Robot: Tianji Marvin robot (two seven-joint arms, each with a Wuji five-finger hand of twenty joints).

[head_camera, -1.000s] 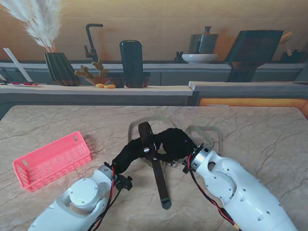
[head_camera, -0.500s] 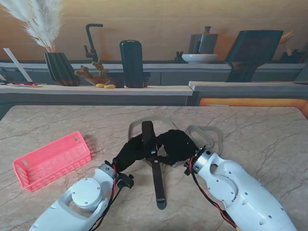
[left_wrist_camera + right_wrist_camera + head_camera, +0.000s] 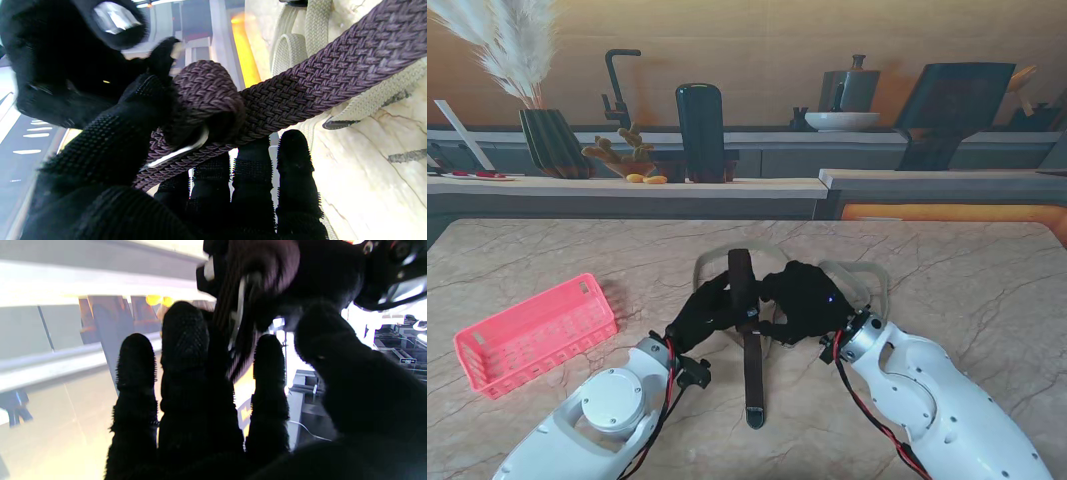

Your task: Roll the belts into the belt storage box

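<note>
A dark brown braided belt [image 3: 749,340] runs from between my two black-gloved hands toward me, its tip [image 3: 754,418] hanging above the marble table. My left hand [image 3: 704,312] and right hand [image 3: 807,300] meet at its buckle end, both closed on it. The left wrist view shows that end of the brown belt [image 3: 206,96] rolled over, pinched by my thumb, with the metal buckle [image 3: 180,151] showing. The right wrist view is blurred; the brown belt roll [image 3: 253,276] sits over my fingers. A beige belt [image 3: 862,275] lies looped under and behind the hands. The pink storage box [image 3: 535,333] stands at the left.
Beyond the table's far edge is a counter with a vase [image 3: 552,140], a dark bottle [image 3: 700,130] and a bowl [image 3: 841,120]. Bare marble [image 3: 987,290] lies to the right of the hands.
My right hand has moved up and a little right with the brown belt. Its loose tail has shortened and drawn up, now hanging straighter toward me.
</note>
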